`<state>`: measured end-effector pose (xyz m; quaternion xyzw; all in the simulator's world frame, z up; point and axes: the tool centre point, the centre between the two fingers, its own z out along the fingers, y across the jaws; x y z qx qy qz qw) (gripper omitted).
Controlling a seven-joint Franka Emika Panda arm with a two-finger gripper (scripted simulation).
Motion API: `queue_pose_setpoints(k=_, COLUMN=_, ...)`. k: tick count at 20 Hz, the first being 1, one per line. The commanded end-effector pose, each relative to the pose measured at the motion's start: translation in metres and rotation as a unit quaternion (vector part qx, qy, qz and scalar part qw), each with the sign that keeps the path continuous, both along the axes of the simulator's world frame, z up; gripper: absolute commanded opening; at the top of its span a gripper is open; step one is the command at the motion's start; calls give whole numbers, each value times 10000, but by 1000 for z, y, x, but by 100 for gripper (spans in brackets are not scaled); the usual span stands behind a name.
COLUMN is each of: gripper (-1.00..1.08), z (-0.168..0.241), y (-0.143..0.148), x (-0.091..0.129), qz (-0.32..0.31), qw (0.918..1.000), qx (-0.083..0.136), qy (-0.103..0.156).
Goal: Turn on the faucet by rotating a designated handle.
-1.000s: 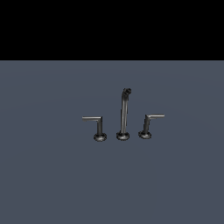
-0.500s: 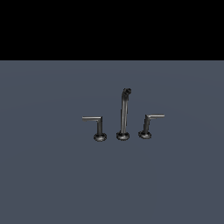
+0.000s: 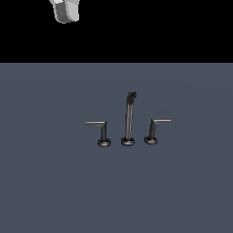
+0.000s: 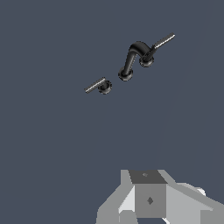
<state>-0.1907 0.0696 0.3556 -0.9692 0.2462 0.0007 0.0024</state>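
Note:
The faucet [image 3: 128, 119] stands on the grey floor, a tall thin spout between two short levers. The handle [image 3: 103, 129], with its upright stem and a bar pointing to the exterior view's left, is on the spout's left. The lever with the leaning stem [image 3: 154, 129] is on the spout's right. From the wrist view I look down on the faucet [image 4: 131, 59] and the handle [image 4: 99, 85]. My gripper [image 3: 64, 11] hangs high at the top left, far from the handle. Its grey fingers show in the wrist view.
A flat dark grey surface [image 3: 54, 182] spreads all around the faucet set. Beyond its far edge there is only black background.
A white-grey part of my gripper has come into the exterior view at the top left, where nothing showed before. The faucet and both levers have not moved.

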Motion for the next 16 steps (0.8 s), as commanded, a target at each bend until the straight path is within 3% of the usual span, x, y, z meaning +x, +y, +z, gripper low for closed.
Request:
queue_pose_setpoints(k=1, gripper=-100, z=-15, y=6, x=8, qz=-289, qw=9996, qx=5, qy=-1)
queue_pose_setpoints(k=8, gripper=-100, z=-54, y=21, x=34, qz=-1057, qw=9944, qx=14, qy=2)
queue_pose_setpoints(k=16, gripper=-100, z=-97, y=32, x=63, qz=-1874, qw=9823, qx=26, qy=6)
